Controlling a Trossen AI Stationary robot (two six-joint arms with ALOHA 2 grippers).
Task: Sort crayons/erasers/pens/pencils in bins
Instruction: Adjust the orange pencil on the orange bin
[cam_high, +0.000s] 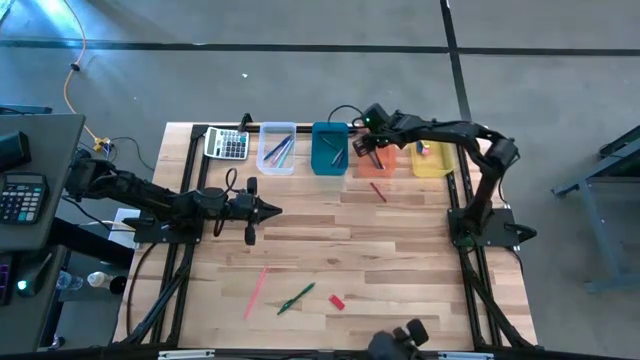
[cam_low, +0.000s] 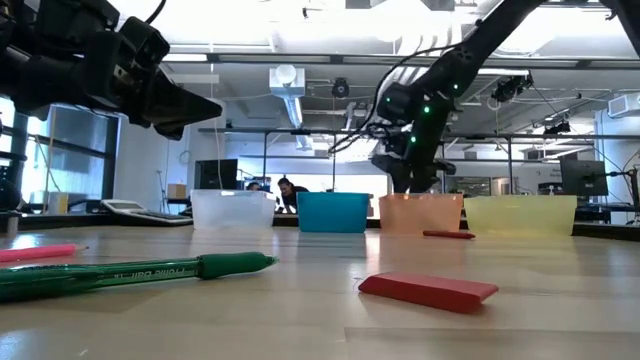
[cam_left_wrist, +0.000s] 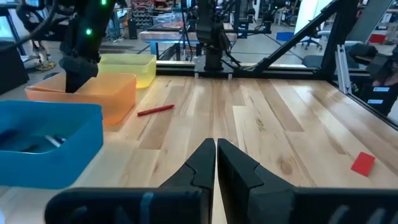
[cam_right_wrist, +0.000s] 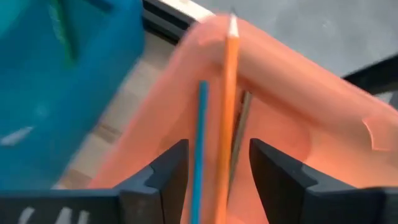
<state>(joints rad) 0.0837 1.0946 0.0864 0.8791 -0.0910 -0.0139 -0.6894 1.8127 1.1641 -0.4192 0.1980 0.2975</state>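
Four bins stand in a row at the table's far edge: clear (cam_high: 277, 147), blue (cam_high: 329, 148), orange (cam_high: 378, 162), yellow (cam_high: 432, 160). My right gripper (cam_right_wrist: 217, 152) is open above the orange bin (cam_right_wrist: 292, 118), pointing down into it. An orange pencil (cam_right_wrist: 227, 99) stands between its fingers without touching them, beside a blue pencil (cam_right_wrist: 199, 130) and a grey one (cam_right_wrist: 242, 124) in the bin. My left gripper (cam_high: 272, 210) is shut and empty, above the table's middle left. A red eraser (cam_high: 336, 301) lies flat near the front edge.
A green pen (cam_high: 296, 298) and a pink stick (cam_high: 256, 290) lie near the front edge. A red stick (cam_high: 378, 191) lies in front of the orange bin. A grey calculator (cam_high: 227, 144) sits left of the clear bin. A small pink piece (cam_high: 424, 150) is in the yellow bin.
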